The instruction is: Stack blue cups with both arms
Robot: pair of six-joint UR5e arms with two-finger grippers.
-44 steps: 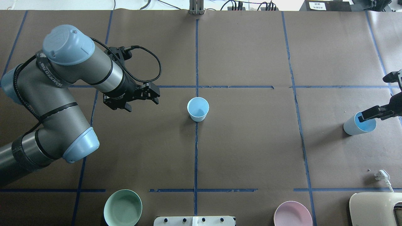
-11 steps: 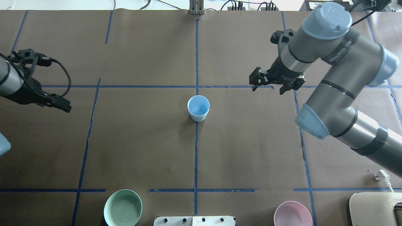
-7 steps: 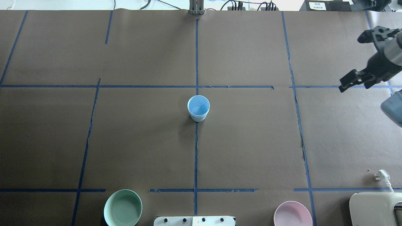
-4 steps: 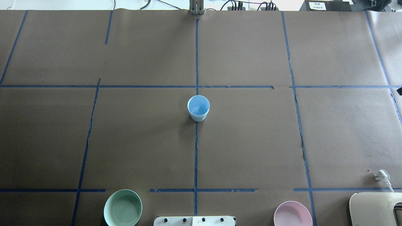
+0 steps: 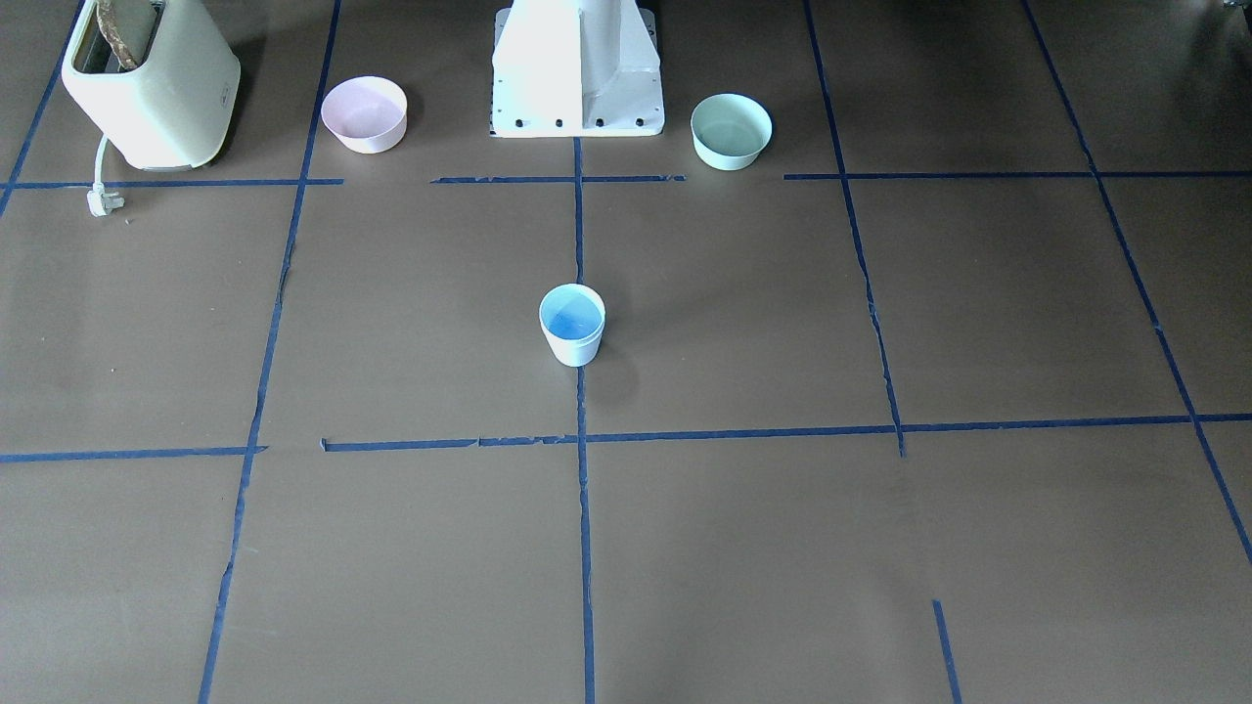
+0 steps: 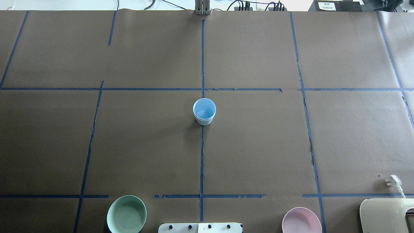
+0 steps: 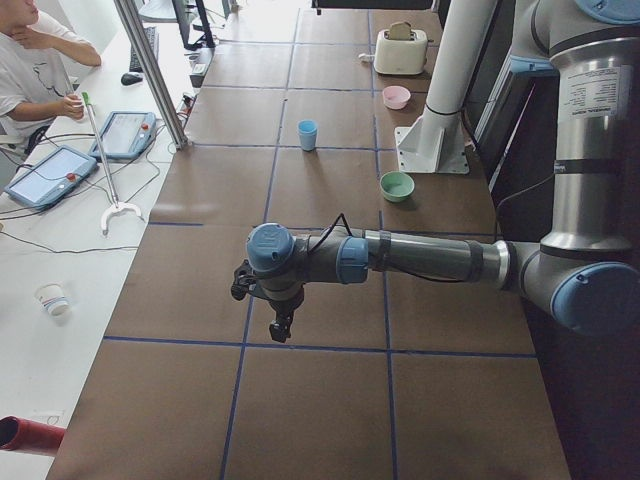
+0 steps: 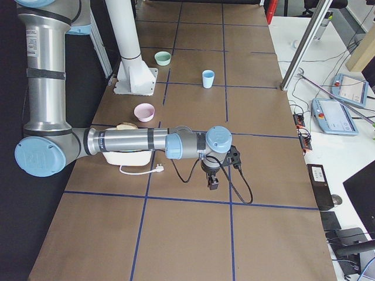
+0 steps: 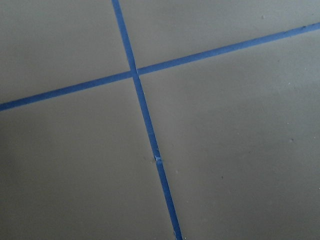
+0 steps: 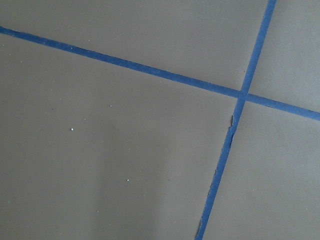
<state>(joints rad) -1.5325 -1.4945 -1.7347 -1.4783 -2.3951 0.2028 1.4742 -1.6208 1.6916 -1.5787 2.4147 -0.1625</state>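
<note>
The blue cups [image 6: 204, 112] stand upright in the middle of the table [image 6: 258, 145], one nested in the other, a second rim showing just under the top one. The stack sits on the central blue tape line, and nothing touches it. At the robot's edge, a green bowl [image 6: 126, 214] and a pink bowl [image 6: 301, 220] sit on either side of the white pedestal [image 5: 577, 68], both well apart from the stack. A cream toaster [image 5: 152, 83] stands beyond the pink bowl, its plug [image 6: 393, 180] lying beside it.

The left arm [image 7: 400, 258] stretches low over its end of the table, with the left claw [image 7: 280, 328] pointing down near a tape crossing. The right arm [image 8: 135, 141] does likewise at the other end, its right claw [image 8: 212, 182] also pointing down. Both claws are far from the cups. I cannot tell whether either claw is spread or pressed together.
</note>
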